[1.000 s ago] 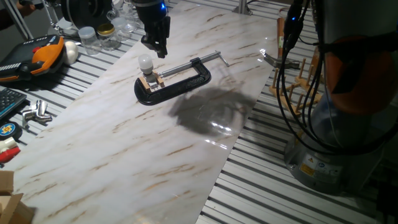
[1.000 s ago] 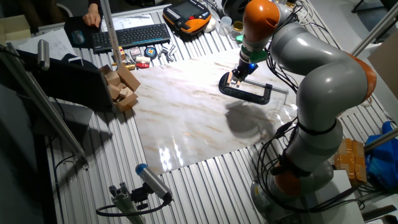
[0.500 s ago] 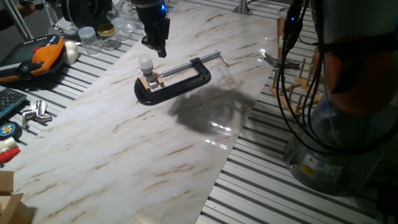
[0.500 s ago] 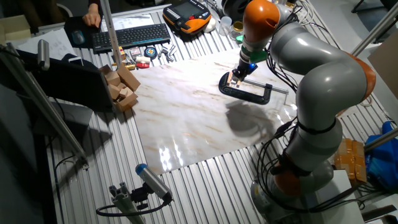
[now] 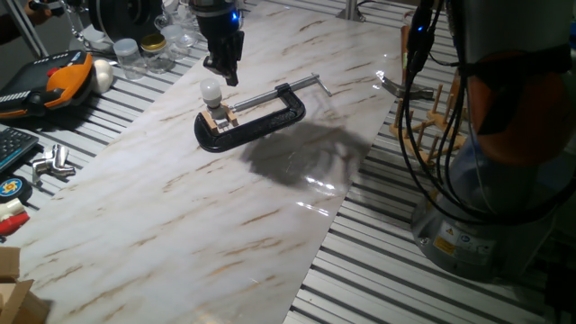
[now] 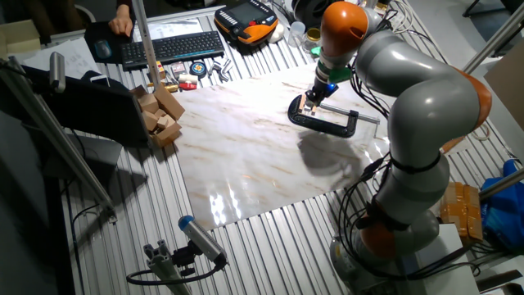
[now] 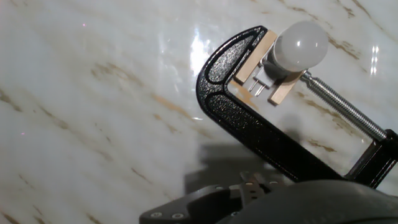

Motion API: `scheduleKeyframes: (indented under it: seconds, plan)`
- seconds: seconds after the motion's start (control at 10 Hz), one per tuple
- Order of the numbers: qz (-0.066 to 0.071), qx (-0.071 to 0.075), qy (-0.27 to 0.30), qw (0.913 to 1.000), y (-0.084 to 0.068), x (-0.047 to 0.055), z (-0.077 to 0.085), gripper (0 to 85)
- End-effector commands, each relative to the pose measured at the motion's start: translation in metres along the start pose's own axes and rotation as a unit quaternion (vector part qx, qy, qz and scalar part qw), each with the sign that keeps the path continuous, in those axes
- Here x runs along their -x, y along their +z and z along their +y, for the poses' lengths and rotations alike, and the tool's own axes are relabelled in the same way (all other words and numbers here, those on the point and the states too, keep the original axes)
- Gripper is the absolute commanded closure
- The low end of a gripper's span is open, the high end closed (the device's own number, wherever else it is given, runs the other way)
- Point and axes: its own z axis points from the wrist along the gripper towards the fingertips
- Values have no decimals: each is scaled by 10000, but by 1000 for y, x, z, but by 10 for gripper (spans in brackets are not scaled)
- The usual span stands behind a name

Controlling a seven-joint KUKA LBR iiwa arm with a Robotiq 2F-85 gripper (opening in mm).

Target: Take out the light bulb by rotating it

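The light bulb is seen upright in the black C-clamp, just below the gripper, whose jaw state cannot be told.

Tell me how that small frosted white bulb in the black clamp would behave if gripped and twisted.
The small frosted white round bulb looks smooth and rounded, so it may slip. It is probably light and fragile. The black metal C-clamp pins its wooden holder, so twisting should turn only the bulb.
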Motion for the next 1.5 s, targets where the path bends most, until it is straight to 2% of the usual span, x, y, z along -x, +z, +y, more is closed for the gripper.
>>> scheduleKeyframes:
  seconds: [0.0, 0.2, 0.4, 0.7, 0.9, 1.2, 1.4]
  plan:
    - [-3, 11, -21, 10000, 2, 4, -4, 850]
    - [20, 20, -6, 10000, 1, 12, -8, 850]
    - [31, -41, 58, 10000, -3, 20, -8, 850]
    - [10, -88, 190, 9998, -9, 27, -6, 850]
    - [18, -134, 314, 9994, -15, 38, -1, 850]
    - [22, -19, 318, 9995, -12, 46, -5, 850]
    - [16, -81, 351, 9994, -13, 50, -4, 850]
